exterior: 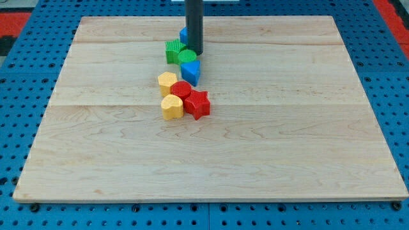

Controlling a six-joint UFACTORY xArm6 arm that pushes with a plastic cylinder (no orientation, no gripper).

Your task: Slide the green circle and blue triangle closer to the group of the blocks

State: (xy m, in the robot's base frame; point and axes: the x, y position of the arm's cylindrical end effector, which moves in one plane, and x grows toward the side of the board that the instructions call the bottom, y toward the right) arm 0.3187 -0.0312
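The dark rod comes down from the view's top and my tip [195, 53] rests just above and to the right of the green circle [187, 57]. The blue triangle [191, 71] sits right below the green circle, touching it. A green star [173, 51] lies at the circle's left. A blue block [183, 34] is partly hidden behind the rod. Below them is a tight group: a yellow hexagon [167, 82], a red circle [181, 89], a yellow heart [171, 107] and a red star [198, 104].
The blocks lie on a light wooden board [287, 128], which rests on a blue perforated table [396, 96]. All blocks form a column left of the board's centre, in its upper half.
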